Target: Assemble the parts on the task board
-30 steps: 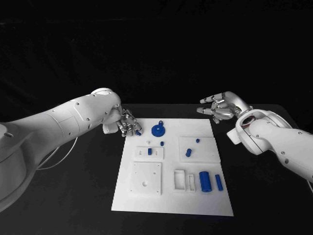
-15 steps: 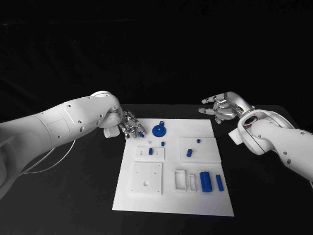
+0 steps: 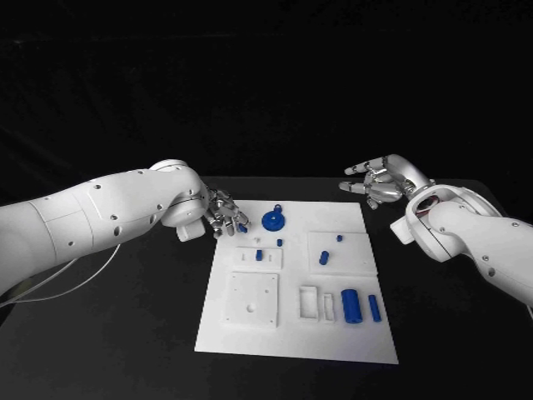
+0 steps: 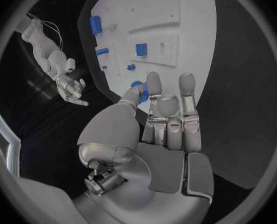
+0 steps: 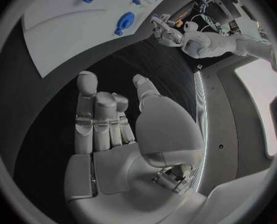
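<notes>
Left robot hand holding a small blue part at its fingertips; right robot hand empty, fingers apart.

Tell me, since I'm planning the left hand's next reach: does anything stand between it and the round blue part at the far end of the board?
Nothing visible does. The left hand hovers, holding a small blue part, at the task board's far left corner, and only bare white board lies between its fingers and the round blue part.
</notes>
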`<state>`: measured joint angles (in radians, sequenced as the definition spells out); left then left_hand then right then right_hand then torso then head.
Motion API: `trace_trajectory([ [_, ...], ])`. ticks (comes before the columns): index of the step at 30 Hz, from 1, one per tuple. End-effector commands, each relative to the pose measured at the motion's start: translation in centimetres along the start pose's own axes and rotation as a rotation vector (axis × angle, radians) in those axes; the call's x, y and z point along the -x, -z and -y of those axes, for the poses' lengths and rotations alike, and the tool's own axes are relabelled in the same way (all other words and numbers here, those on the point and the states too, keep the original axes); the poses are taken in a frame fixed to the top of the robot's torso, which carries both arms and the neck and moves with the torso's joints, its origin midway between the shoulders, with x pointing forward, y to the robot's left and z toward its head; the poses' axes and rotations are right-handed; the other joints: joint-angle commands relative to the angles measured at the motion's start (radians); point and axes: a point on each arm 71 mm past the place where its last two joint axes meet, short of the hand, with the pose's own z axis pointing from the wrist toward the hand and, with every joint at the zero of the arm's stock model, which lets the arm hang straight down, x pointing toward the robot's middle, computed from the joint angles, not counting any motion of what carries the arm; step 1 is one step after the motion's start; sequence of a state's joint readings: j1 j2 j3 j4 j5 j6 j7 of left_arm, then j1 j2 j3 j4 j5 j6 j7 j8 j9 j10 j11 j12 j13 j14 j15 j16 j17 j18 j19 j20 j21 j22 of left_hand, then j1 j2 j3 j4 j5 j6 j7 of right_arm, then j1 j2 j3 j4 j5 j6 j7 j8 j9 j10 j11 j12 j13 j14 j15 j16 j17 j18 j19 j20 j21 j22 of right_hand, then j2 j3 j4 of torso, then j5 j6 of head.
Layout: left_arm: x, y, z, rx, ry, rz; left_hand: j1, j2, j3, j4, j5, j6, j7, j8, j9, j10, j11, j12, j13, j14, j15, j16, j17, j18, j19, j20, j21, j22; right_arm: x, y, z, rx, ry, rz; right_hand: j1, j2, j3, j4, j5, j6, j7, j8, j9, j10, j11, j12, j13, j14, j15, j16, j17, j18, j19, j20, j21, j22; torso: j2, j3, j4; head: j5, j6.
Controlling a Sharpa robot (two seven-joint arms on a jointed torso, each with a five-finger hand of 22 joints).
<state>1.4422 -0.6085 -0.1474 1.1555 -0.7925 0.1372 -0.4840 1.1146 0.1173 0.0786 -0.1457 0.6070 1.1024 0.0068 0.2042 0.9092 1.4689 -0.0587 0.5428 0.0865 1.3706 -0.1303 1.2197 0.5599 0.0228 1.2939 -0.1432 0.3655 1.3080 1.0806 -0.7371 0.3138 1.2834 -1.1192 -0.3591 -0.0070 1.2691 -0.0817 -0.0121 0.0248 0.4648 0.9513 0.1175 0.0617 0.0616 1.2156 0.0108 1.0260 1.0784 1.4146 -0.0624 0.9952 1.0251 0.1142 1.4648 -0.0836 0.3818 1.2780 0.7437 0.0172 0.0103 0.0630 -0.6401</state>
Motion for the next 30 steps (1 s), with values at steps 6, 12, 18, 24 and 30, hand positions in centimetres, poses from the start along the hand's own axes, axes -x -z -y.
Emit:
trace_trajectory([
  [6,-0.7,1.1,-0.1,0.019,-0.051,0.124,0.007,0.012,0.041,-0.042,0.003,0.026,-0.013,0.003,-0.002,0.044,-0.007,0.012,0.001,0.015,0.001,0.001,0.001,-0.004,0.011,-0.001,0.007,0.016,-0.2,0.2,0.3,-0.003,-0.006,-0.014,-0.005,-0.002,0.001,0.002,0.006,-0.006,0.0,-0.002,-0.002,-0.001,-0.002,0.004,0.001,0.005,0.0,0.005,0.001,0.011,0.043,0.003,0.005,0.0,-0.011,-0.004,0.0084,0.002,-0.01],
  [12,-1.9,1.5,-0.2,0.006,-0.102,0.143,0.008,0.009,0.04,-0.043,0.005,0.03,-0.013,0.001,-0.006,0.044,-0.007,0.016,-0.001,0.02,0.002,-0.001,0.004,-0.001,0.012,0.001,0.007,0.016,-0.2,0.2,0.4,-0.006,-0.007,-0.014,-0.005,-0.001,0.001,0.002,0.007,-0.006,0.0,-0.002,-0.002,-0.002,-0.002,0.002,0.0,0.004,0.0,0.002,0.0,0.012,0.042,0.003,0.001,-0.003,-0.011,-0.0036,0.0091,0.004,-0.012],
  [18,-3.3,1.6,-0.2,-0.006,-0.136,0.141,0.01,0.009,0.039,-0.041,0.006,0.032,-0.014,0.0,-0.007,0.045,-0.007,0.017,-0.002,0.021,0.002,-0.002,0.005,0.0,0.013,0.002,0.007,0.016,-0.2,0.3,0.5,-0.006,-0.007,-0.014,-0.005,-0.001,0.001,0.002,0.007,-0.006,0.0,-0.002,-0.002,-0.002,-0.002,0.002,0.0,0.004,0.0,0.002,0.0,0.012,0.042,0.003,0.001,-0.003,-0.009,-0.0037,0.0086,0.008,-0.012],
  [24,-4.3,1.4,-0.2,-0.01,-0.151,0.124,0.012,0.009,0.04,-0.041,0.006,0.033,-0.014,0.0,-0.007,0.045,-0.007,0.018,-0.003,0.023,0.002,-0.001,0.007,0.001,0.014,0.002,0.007,0.016,-0.2,0.3,0.4,-0.006,-0.008,-0.015,-0.005,-0.001,0.001,0.002,0.007,-0.006,0.0,-0.002,-0.002,-0.002,-0.002,0.002,0.0,0.004,0.0,0.002,0.0,0.012,0.042,0.003,0.001,-0.003,-0.008,-0.0027,0.0057,0.01,-0.014],
  [30,-5.2,1.0,-0.2,-0.006,-0.172,0.094,0.011,0.01,0.039,-0.039,0.005,0.032,-0.013,-0.001,-0.007,0.045,-0.007,0.019,-0.003,0.023,0.003,-0.002,0.007,0.001,0.014,0.003,0.007,0.016,-0.2,0.3,0.4,-0.006,-0.008,-0.016,-0.005,-0.001,0.001,0.002,0.007,-0.006,0.0,-0.002,-0.002,-0.002,-0.002,0.002,0.0,0.004,0.0,0.002,0.0,0.012,0.042,0.003,0.001,-0.003,-0.008,-0.0023,0.0052,0.006,-0.017],
])
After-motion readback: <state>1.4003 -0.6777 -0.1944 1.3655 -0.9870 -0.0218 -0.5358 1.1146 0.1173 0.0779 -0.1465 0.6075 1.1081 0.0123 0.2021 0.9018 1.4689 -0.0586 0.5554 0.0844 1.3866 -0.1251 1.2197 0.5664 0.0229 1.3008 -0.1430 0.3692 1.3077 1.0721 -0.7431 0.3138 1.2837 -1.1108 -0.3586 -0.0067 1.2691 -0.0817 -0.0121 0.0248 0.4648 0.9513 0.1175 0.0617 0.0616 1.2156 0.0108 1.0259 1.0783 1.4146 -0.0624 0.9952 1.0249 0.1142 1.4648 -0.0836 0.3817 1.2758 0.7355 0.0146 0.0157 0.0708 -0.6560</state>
